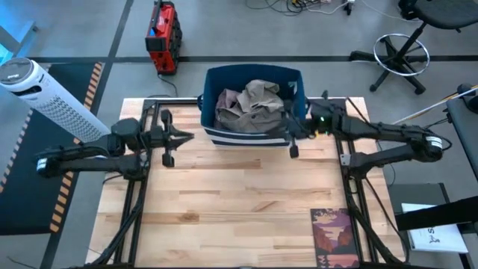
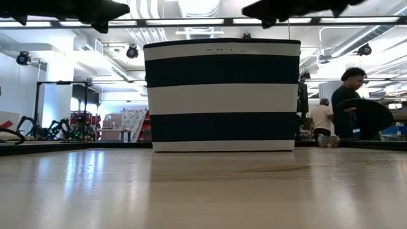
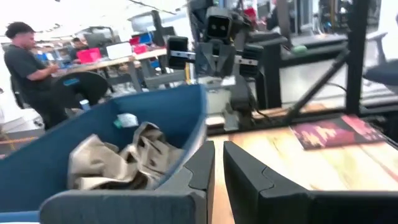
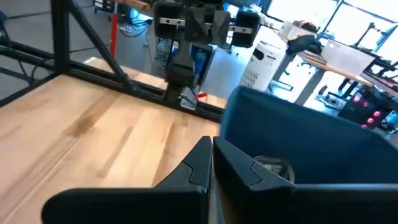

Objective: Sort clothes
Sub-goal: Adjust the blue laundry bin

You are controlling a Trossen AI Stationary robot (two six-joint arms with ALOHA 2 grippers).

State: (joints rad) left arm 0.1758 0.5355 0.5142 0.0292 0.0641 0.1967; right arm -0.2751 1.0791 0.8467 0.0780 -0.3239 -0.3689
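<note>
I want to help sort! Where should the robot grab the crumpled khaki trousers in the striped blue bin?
Probably from straight above, pinching the raised fold on top of the crumpled khaki fabric trousers. The navy blue fabric bin with white stripes walls them in on every side.

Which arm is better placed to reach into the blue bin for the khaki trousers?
Probably the right: the right claw hangs at the blue bin's corner, beside the khaki trousers. The left claw sits farther off over bare table.

Bin (image 2: 222,95) hides clothes in low view; booklet (image 1: 335,237) cut off.
</note>
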